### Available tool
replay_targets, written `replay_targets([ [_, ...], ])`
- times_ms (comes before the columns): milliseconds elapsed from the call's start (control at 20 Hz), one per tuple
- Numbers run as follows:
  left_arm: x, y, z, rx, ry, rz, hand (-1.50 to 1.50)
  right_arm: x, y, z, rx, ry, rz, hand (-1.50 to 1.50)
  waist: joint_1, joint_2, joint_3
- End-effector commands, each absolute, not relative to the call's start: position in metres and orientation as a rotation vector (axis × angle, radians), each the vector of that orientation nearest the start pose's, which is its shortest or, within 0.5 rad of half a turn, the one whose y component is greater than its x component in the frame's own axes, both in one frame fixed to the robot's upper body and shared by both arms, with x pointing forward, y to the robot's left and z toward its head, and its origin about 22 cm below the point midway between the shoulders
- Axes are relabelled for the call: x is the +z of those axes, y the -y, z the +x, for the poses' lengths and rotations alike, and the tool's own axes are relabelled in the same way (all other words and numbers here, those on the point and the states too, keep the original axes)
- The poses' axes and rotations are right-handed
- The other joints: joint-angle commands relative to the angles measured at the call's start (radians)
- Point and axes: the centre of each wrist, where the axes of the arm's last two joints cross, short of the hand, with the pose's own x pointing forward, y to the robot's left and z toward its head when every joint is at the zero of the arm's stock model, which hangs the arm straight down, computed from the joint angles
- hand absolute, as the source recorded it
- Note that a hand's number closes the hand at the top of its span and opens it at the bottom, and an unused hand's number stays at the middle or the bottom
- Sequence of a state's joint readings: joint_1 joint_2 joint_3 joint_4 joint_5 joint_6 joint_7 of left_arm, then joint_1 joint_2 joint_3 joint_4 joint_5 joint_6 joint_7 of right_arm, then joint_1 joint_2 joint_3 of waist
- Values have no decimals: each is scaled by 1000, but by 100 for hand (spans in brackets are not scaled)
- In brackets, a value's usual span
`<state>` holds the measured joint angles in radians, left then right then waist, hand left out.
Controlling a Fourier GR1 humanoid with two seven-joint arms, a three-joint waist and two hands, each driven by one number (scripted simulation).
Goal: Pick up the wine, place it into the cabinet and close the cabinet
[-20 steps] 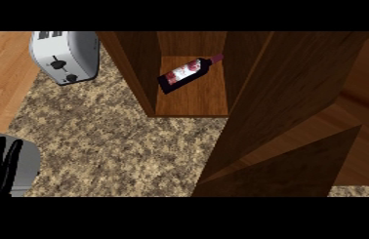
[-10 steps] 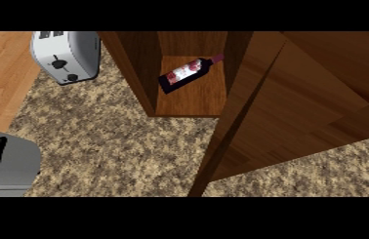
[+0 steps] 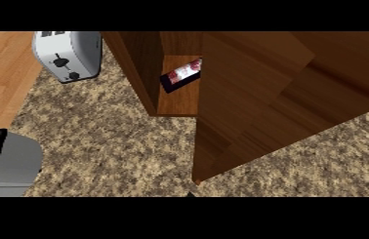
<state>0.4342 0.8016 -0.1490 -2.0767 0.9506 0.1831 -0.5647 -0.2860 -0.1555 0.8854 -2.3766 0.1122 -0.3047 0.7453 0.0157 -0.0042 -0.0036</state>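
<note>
The wine bottle (image 3: 180, 75) lies on its side on the wooden shelf (image 3: 176, 102) inside the cabinet. Only its dark base and red-and-white label show, because the cabinet door (image 3: 267, 101) covers its neck. The door stands partly swung across the opening, and its lower corner reaches down over the counter. A narrow strip of the cabinet's inside remains visible between the cabinet's left wall (image 3: 140, 62) and the door. A grey forearm (image 3: 16, 161) enters at the lower left edge, and its hand is out of view. No right hand shows.
A white toaster (image 3: 67, 54) stands at the back left on the speckled stone counter (image 3: 108, 145). A strip of wooden floor (image 3: 14, 72) runs along the left edge.
The cabinet door has swung leftward across the opening and now hides the bottle's neck. The bottle itself has not moved on the shelf.
</note>
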Motion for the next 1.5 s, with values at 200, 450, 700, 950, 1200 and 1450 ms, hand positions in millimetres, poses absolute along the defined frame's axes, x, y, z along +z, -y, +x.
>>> replay_targets([
  [200,89,-311,141,221,1947,-260,-150,211,42,135,619,1720,652,150,27,5,0],
  [450,80,-303,146,225,1928,-259,-150,230,22,161,622,1738,649,150,24,8,-1],
  [700,79,-302,150,240,1932,-243,-150,255,-11,211,595,1798,570,150,28,9,1],
  [950,99,-306,156,235,1932,-232,-150,274,-29,252,641,1870,435,150,15,9,2],
  [1200,89,-304,166,253,1952,-213,-150,266,-29,302,616,1891,319,150,9,11,2],
  [1450,102,-302,163,215,1947,-220,-150,271,-35,326,554,1848,313,150,15,8,3],
])
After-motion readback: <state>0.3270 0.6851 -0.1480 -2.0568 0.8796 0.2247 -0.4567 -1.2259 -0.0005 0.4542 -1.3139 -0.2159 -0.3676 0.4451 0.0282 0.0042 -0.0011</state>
